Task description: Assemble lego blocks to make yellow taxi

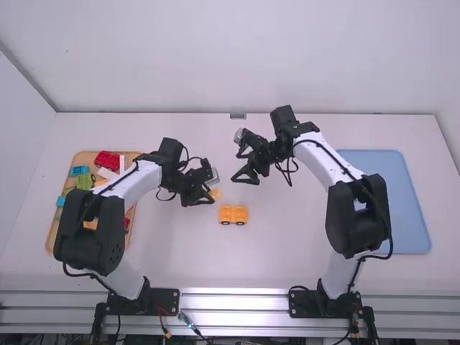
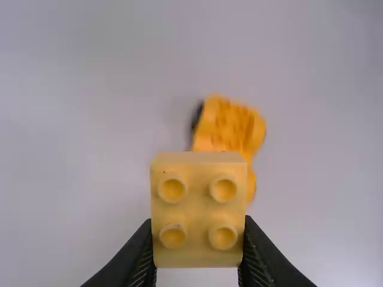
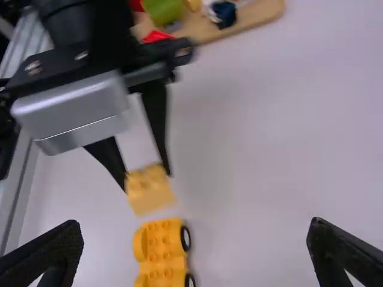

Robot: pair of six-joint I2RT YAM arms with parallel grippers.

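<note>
At far left, on a wooden tray point(image 1: 85, 159), red point(image 1: 108, 160), green and blue toy blocks. To the right, pinched between the fingers of the left gripper point(image 2: 197, 239), a pale yellow block point(image 2: 197, 179). Just beyond it to the right and nearer the arm bases, a yellow wheeled car base point(image 1: 233, 214), lengthwise across the table, closer to the left gripper; probably calling for a shift toward the arm bases, then lowering. Farther up the table, with fingers spread, the right gripper point(image 1: 236, 167). At far right, a blue tray point(image 1: 392, 194).
</note>
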